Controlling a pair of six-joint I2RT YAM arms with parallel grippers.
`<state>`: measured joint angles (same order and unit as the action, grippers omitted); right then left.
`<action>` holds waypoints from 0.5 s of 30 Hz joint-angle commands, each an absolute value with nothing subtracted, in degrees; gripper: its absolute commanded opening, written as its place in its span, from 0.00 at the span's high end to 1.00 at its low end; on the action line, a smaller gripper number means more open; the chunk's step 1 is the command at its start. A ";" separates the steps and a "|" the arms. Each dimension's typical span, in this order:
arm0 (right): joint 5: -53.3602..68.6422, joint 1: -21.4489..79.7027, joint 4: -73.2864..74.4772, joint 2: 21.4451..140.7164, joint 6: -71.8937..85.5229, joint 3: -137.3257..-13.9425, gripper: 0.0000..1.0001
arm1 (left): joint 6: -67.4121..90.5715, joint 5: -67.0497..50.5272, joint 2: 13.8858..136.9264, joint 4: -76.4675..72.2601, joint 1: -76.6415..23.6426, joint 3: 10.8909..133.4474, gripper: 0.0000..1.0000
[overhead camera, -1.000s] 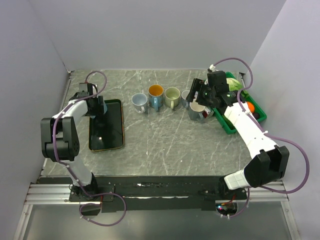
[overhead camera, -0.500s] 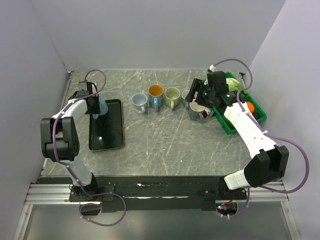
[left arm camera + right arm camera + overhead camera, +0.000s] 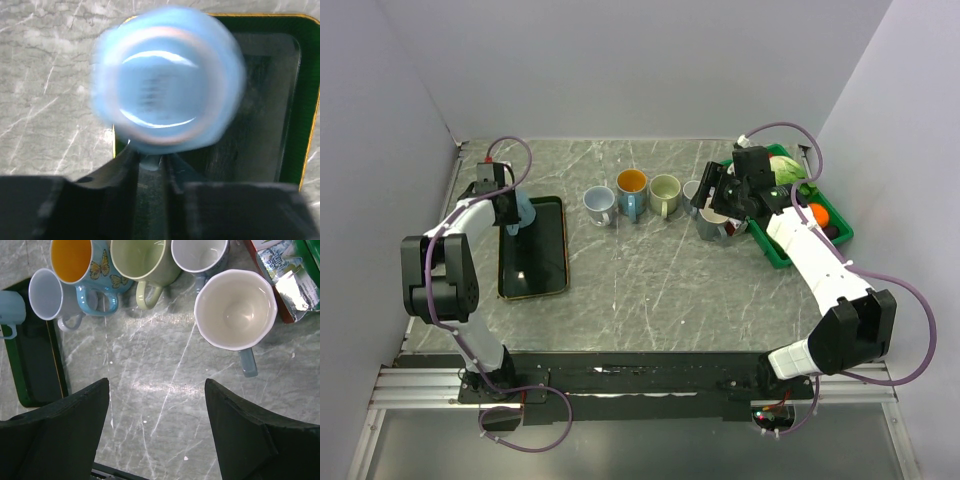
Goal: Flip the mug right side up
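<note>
left wrist view alone is showing left fingers (image 3: 125,170) clamping the mug (image 3: 167,82) by its handle; right fingers (image 3: 65,425) are hanging apart

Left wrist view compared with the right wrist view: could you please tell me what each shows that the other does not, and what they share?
Only the left wrist view shows the left gripper closed on the handle of the light blue mug, whose blurred underside seems to face the camera. Only the right wrist view shows the open right gripper, five upright mugs and a packet. Both show the light blue mug, the dark tray and the marble table.
</note>
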<state>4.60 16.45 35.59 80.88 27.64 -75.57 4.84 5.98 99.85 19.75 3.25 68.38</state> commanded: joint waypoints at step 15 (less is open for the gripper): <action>11.24 16.70 28.22 74.36 29.35 -71.63 0.15 | 18.78 -1.75 87.73 25.92 3.25 70.67 0.99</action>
